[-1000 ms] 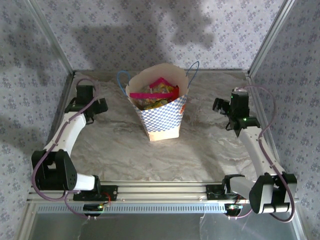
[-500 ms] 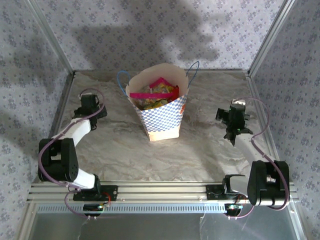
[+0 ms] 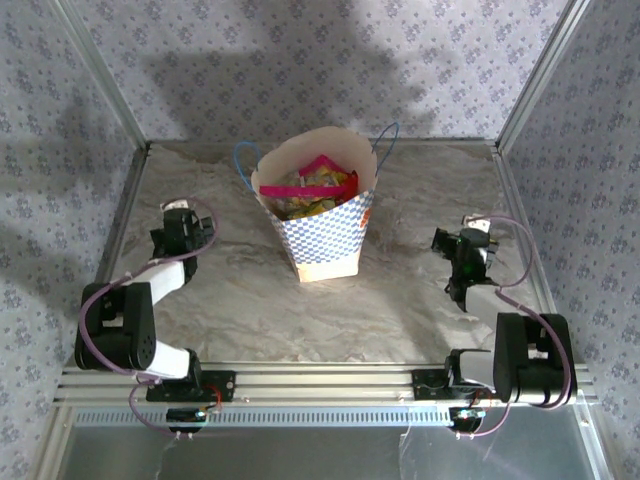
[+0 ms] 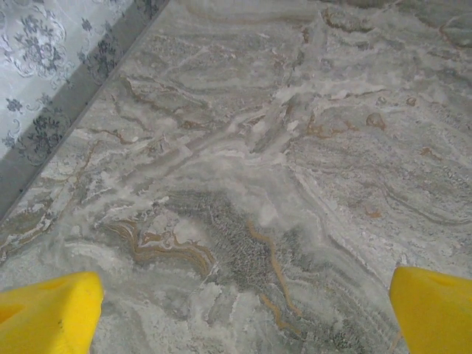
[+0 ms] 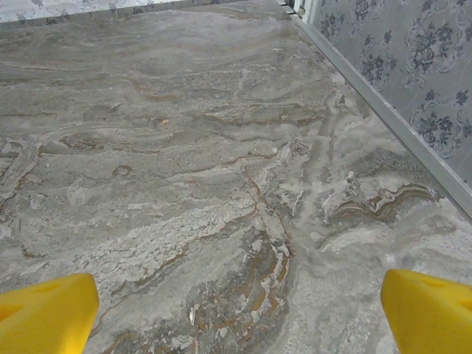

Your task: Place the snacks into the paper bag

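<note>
Both arms have folded back toward their bases; left gripper (image 4: 243, 313) and right gripper (image 5: 237, 313) gape empty over the marbled table (image 3: 400, 290), floral-papered walls (image 3: 300, 60) around.

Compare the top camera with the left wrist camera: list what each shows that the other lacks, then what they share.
Top camera: the paper bag standing upright mid-table with snacks inside, both arms, and the right pincer off to the bag's right. Left wrist camera: the left pincer close up, its yellow fingertips spread wide with nothing between them, and a wall strip at upper left. Shared: the marbled table and the left pincer, open and apart from the bag.
</note>
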Motion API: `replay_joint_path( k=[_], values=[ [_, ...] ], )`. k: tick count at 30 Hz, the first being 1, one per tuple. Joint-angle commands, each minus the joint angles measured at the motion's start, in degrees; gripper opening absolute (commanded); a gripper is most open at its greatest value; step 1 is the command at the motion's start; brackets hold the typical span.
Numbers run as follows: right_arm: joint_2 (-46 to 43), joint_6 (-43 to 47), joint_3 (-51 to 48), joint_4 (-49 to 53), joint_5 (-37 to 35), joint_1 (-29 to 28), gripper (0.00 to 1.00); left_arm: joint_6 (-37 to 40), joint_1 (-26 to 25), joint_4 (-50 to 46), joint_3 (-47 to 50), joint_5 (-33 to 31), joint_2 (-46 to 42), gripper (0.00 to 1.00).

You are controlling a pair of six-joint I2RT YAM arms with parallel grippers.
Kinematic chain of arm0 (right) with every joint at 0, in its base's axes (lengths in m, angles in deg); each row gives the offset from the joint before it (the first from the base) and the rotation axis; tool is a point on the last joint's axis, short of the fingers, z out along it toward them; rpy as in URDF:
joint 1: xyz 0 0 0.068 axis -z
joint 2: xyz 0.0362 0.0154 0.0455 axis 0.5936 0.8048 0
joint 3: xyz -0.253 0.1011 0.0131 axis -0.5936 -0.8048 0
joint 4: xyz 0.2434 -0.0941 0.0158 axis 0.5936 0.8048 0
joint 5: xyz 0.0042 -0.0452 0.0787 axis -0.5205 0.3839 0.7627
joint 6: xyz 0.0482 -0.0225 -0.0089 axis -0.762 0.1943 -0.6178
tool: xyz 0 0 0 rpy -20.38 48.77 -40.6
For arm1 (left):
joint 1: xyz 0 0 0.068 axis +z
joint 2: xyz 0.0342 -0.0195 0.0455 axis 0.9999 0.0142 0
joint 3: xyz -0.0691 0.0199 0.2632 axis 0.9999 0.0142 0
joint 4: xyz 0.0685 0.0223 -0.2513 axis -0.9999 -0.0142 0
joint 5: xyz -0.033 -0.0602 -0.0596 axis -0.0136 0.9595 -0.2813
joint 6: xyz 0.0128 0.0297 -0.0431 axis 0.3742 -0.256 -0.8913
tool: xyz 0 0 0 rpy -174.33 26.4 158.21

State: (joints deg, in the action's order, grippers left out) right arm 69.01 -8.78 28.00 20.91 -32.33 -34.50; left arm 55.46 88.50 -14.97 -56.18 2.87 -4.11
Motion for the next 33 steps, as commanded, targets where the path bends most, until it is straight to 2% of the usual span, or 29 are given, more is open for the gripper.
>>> replay_joint_path(
  k=[1, 7, 12, 17, 21, 22, 25, 26, 33],
  values=[
    [2.03, 2.60, -0.74, -7.16, 1.93, 0.41, 1.00, 1.64, 0.51, 8.04, 2.16, 0.96, -1.81, 1.00],
    [6.89, 4.98, -0.90, -14.00, 6.42, -0.23, 1.00, 2.57, 0.33, 19.26, 8.73, 2.75, -1.18, 1.00],
    [8.70, 6.37, -2.02, -17.72, 7.32, -0.96, 1.00, 2.54, 0.32, 23.88, 11.27, 3.05, -1.15, 1.00],
    [13.28, 9.33, -3.39, -23.84, 11.61, -1.99, 1.00, 3.36, 0.29, 31.73, 13.57, 5.04, 3.30, 1.00],
    [14.57, 10.29, -2.30, -23.34, 11.90, -2.68, 1.00, 3.69, 0.17, 33.60, 12.57, 5.16, 6.86, 1.00],
    [14.50, 9.88, -2.30, -23.05, 12.48, -2.13, 1.00, 3.58, 0.14, 30.34, 11.35, 5.41, 6.26, 1.00],
    [15.27, 7.39, 2.15, -15.65, 10.48, -1.37, 1.00, 3.62, 0.16, 28.98, 10.71, 5.42, 6.40, 1.00],
    [15.35, 6.93, 1.74, -16.66, 12.55, 0.16, 1.00, 3.64, 0.16, 29.28, 10.73, 5.38, 6.46, 1.00],
    [15.30, 7.21, 1.92, -16.07, 11.77, -0.29, 1.00, 3.66, 0.14, 29.19, 10.77, 5.43, 6.47, 1.00]
  ],
)
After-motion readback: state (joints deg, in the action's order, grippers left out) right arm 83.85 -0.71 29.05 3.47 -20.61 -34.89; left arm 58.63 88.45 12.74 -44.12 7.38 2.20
